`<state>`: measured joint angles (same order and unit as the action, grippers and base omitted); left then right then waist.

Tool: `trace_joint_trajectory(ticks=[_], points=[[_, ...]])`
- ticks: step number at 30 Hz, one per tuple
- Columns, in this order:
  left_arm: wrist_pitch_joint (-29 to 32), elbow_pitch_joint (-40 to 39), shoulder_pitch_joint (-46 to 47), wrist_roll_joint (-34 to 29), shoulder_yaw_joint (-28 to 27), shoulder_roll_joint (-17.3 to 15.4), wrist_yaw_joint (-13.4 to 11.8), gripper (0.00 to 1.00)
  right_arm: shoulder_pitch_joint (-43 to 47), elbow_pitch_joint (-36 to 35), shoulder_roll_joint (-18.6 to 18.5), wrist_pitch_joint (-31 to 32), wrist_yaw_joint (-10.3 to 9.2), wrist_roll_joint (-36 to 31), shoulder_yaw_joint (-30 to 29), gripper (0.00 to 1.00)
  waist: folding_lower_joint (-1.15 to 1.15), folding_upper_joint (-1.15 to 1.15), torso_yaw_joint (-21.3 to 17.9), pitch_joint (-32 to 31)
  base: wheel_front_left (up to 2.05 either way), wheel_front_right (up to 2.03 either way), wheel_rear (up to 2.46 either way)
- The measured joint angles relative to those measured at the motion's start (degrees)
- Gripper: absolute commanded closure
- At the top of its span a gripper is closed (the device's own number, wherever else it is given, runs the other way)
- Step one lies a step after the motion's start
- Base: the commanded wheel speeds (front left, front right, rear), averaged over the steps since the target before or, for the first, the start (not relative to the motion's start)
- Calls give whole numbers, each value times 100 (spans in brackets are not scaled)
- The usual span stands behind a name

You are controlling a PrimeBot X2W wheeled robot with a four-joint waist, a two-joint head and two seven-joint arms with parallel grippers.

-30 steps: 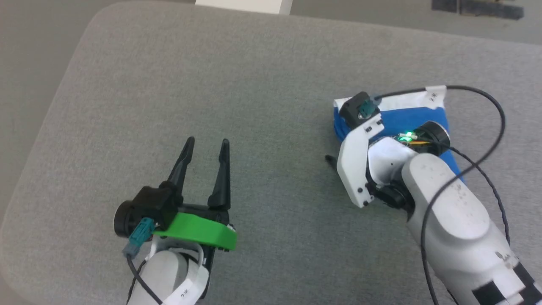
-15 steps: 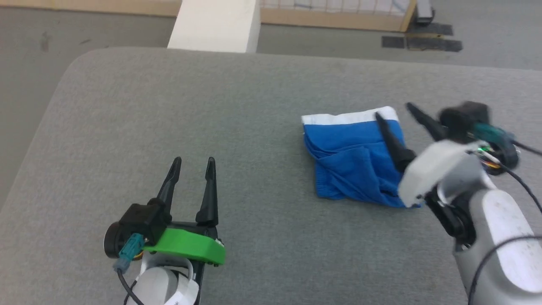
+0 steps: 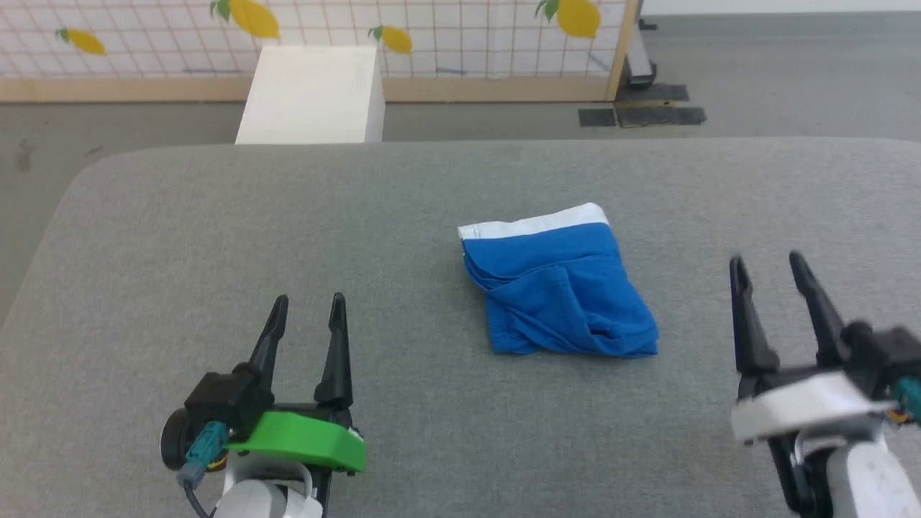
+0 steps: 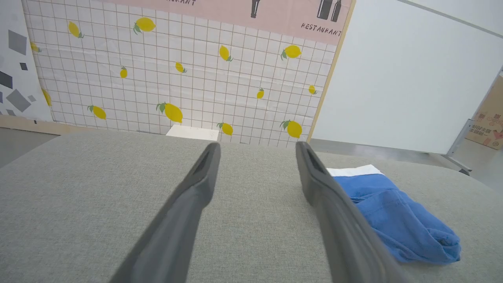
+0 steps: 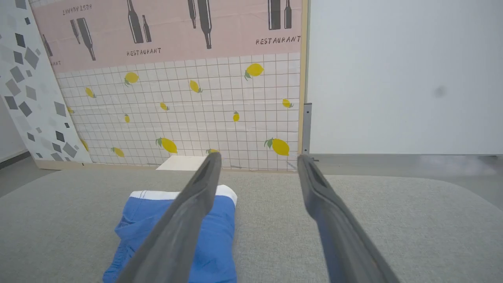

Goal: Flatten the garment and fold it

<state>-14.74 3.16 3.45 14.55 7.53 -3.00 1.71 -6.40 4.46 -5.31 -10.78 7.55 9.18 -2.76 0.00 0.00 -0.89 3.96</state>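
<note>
The garment (image 3: 557, 295) lies on the grey surface (image 3: 403, 208), folded into a compact, roughly square packet. Its white band forms the edge farthest from the robot. The blue fabric below that band is creased, with a loose flap overlapping the near half.

Left claw (image 3: 309, 297): positioned well to the left of the garment and nearer the robot, clear of the fabric. Fingers spread wide, with nothing between them.

Right claw (image 3: 764, 257): positioned to the right of the garment, level with its near half, not touching it. Fingers spread wide, with nothing between them.

Beyond the garment, past the far edge of the surface, a white box (image 3: 313, 93) stands on the floor. Behind the box is a grid-pattern panel (image 3: 460, 36) printed with lemons.
</note>
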Motion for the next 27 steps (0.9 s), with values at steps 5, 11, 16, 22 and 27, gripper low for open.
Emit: trace_joint_trajectory(ticks=[5,11,16,22,27], points=[[0,-14,-147,0,-109,0,1,0,476,2,43,-266,1,-226,14,0,0,0,-126,-167,0,0,0],[0,-20,-324,15,-175,0,12,0,918,12,116,-338,1,-379,36,0,0,0,-186,-357,0,0,0],[0,-9,-477,15,-229,0,70,0,1024,12,158,-345,1,-413,46,0,0,0,-194,-477,0,0,0],[0,11,-578,15,-246,0,76,0,1027,8,179,-387,1,-419,46,0,0,0,-191,-560,0,0,0],[0,21,-579,15,-226,0,76,0,1048,1,187,-387,1,-419,38,0,0,0,-152,-575,0,0,0]])
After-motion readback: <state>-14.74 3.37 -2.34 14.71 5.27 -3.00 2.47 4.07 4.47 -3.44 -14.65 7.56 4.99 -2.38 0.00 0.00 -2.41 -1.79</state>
